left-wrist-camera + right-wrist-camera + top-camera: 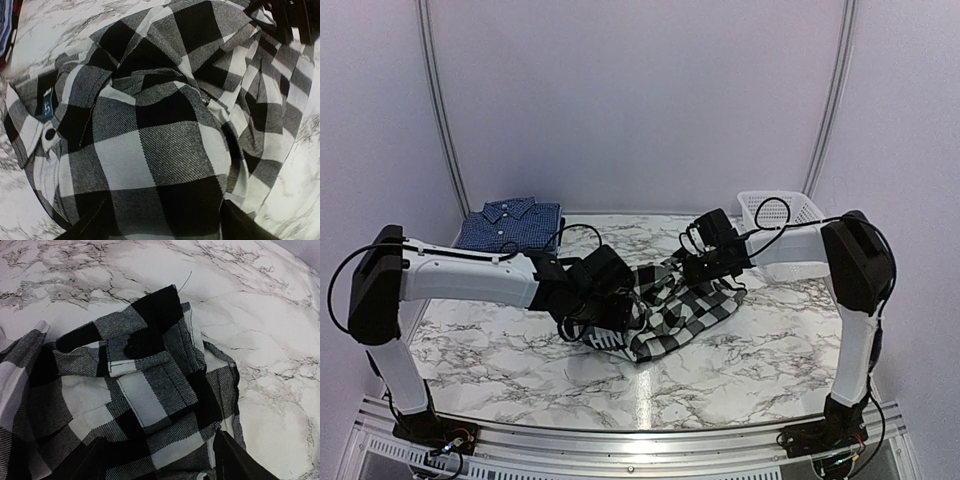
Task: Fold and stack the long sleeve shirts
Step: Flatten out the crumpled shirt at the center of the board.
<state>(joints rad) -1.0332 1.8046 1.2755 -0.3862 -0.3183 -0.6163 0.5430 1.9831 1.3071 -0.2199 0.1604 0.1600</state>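
At the back left corner of the marble worktop (500,350) lies a dark blue checked shirt (510,222), folded into a neat rectangle with its collar upward, stacked on another folded shirt. The white left arm (470,275) reaches across from that side to the middle of the worktop.

The left pincer (162,205) points down onto the black-and-white checked shirt (675,305). Its two dark fingers (85,227) stand wide apart, with cloth lying between them.

This shirt sits crumpled in the centre of the worktop, a loose heap and not flat. It is woven in big black, white and grey twill squares. In the left wrist view its collar (30,135) shows at the left, with a small blue label (47,107) and a black button (50,134). White checks run along the near left edge in the top view, partly hidden under the left pincer, which also covers the shirt's left part.

The right wrist view shows a stitched patch pocket (150,390) on folded layers and a thin loose thread (185,280) at the far edge. The right pincer (160,440) is over the shirt's far right part. Its fingers (240,460) are also spread, with cloth between them.

The right arm (800,245) comes in from the right. A black cable (770,212) loops in front of the white mesh basket (805,210), which stands at the back right, near the shirt but not touching it.
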